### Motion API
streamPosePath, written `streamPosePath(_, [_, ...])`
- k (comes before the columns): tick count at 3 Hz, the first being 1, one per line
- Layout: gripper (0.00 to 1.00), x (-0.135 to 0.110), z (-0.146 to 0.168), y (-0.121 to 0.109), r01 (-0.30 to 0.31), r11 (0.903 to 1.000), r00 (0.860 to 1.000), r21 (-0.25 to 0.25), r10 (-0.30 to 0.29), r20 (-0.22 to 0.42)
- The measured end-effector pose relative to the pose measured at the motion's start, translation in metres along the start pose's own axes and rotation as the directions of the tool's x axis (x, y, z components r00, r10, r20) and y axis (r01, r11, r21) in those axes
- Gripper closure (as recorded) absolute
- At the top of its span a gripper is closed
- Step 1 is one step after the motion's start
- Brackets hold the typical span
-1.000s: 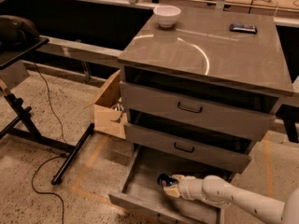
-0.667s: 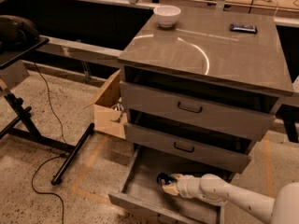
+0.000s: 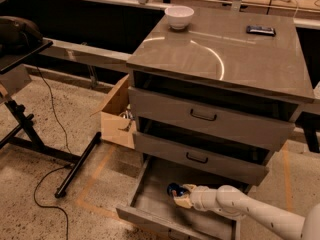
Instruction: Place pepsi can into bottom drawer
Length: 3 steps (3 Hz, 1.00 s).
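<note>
Hovering inside the open bottom drawer (image 3: 150,196), our end effector (image 3: 179,196) pinches the pepsi can (image 3: 173,188), drawer floor just beneath it.

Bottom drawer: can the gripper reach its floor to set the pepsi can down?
Probably yes. The bottom drawer is pulled out past the upper drawers, and the gripper, with the pepsi can at its tip, is inside it, low over bare grey floor.

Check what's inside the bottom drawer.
The pepsi can, with the gripper right at it. The back of the bottom drawer is hidden under the middle drawer.
</note>
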<state>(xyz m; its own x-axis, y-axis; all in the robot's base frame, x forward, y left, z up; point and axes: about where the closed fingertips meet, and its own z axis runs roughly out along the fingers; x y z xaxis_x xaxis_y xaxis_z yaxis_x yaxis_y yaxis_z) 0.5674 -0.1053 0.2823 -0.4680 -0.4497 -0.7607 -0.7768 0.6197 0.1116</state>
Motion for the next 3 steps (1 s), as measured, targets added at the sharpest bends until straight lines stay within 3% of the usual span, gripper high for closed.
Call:
streamPosePath(1, [0.82, -0.003, 0.002, 0.004, 0.017, 0.9998, 1.000, 0.002, -0.017, -0.014])
streamPosePath(3, [0.35, 0.013, 0.014, 0.013, 0.016, 0.9984, 0.996, 0.055, -0.011, -0.083])
